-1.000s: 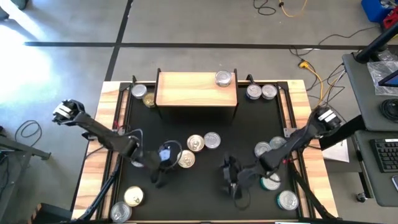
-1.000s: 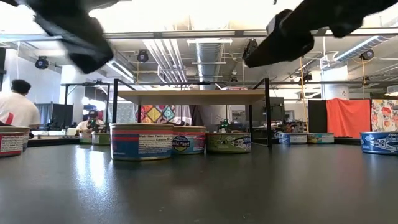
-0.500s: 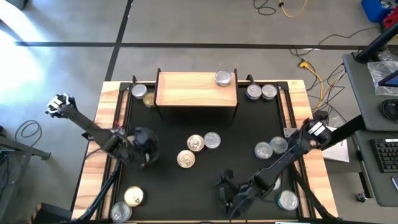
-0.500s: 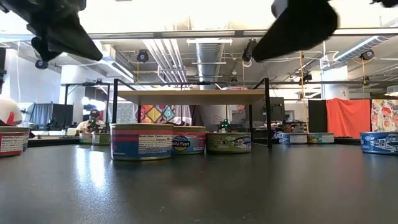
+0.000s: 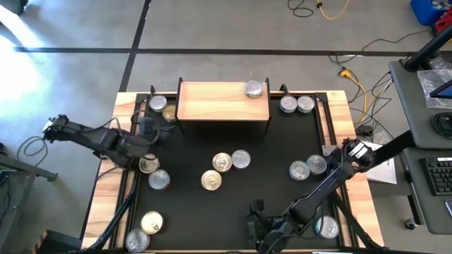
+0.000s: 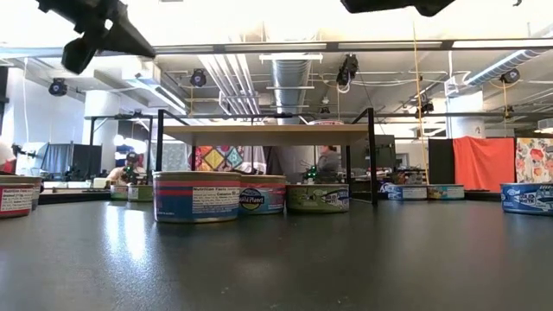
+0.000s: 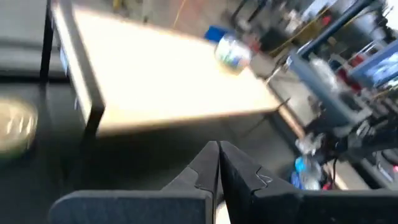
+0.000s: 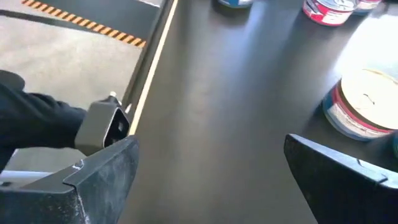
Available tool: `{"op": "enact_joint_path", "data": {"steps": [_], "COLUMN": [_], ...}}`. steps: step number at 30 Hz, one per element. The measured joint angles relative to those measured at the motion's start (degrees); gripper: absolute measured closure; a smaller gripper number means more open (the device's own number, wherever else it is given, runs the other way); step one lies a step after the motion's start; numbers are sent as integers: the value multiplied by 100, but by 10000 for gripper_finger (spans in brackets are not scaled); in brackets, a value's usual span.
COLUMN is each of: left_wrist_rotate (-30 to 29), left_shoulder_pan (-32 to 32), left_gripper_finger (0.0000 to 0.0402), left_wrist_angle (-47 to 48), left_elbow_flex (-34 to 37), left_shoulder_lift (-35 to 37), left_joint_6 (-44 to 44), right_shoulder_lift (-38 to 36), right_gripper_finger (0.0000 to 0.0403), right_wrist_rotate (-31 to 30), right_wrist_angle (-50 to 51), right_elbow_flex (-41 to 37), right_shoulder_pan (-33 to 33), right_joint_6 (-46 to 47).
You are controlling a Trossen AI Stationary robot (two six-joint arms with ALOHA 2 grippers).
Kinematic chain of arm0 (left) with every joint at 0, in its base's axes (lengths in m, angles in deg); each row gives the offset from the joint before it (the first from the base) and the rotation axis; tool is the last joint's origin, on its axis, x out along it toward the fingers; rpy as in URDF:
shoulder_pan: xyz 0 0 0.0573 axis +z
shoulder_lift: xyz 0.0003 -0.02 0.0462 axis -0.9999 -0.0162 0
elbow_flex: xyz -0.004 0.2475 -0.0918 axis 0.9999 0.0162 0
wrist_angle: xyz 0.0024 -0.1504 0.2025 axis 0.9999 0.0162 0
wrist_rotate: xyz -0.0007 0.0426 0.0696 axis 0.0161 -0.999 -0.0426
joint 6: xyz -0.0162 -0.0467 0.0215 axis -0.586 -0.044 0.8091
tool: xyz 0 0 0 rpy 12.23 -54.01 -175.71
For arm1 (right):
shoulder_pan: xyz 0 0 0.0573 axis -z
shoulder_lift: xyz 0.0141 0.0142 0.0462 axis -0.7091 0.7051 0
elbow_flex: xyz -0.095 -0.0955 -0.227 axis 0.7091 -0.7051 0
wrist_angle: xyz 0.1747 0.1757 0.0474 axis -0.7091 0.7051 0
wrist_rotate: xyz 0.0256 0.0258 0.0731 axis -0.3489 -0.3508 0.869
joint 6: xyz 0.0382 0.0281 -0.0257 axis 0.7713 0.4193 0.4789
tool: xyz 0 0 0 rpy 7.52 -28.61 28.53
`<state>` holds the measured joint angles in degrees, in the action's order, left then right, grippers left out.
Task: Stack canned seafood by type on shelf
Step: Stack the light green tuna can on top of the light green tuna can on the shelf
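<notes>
Your left tool is clenched on nothing, left of the light-wood shelf. Your right tool is spread wide and empty at bottom centre. One silver-lidded round tin sits on the shelf's upper right; others dot the black surface.

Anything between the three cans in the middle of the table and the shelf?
No: in the high view, bare black tabletop separates the three-can cluster from the shelf.

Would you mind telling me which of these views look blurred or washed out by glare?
Left wrist view: motion-smeared, the shelf and its single can soft. Low view: ceiling light blown out behind the shelf. High view: bright glare patch on the floor at upper left. Right wrist view: sharp, slight glare on one can lid.
</notes>
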<state>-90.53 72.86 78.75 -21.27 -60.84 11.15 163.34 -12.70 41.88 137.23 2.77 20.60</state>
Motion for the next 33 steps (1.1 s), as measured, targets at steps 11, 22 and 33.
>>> {"op": "enact_joint_path", "data": {"steps": [11,22,33], "left_wrist_rotate": [-2518,689,2707], "left_shoulder_pan": [702,4447,6881], "left_gripper_finger": [402,402,402], "left_wrist_angle": [-756,-677,-825], "left_elbow_flex": [0,0,0], "left_shoulder_lift": [177,105,-1595], "left_joint_6": [-280,-1634,-3118], "right_shoulder_lift": [-82,-320,-293], "right_gripper_finger": [14,14,14], "right_wrist_rotate": [6,18,87], "right_wrist_angle": [205,588,730], "right_elbow_flex": [52,71,69], "right_shoulder_pan": [152,442,494], "right_joint_6": [-58,-152,-25]}}
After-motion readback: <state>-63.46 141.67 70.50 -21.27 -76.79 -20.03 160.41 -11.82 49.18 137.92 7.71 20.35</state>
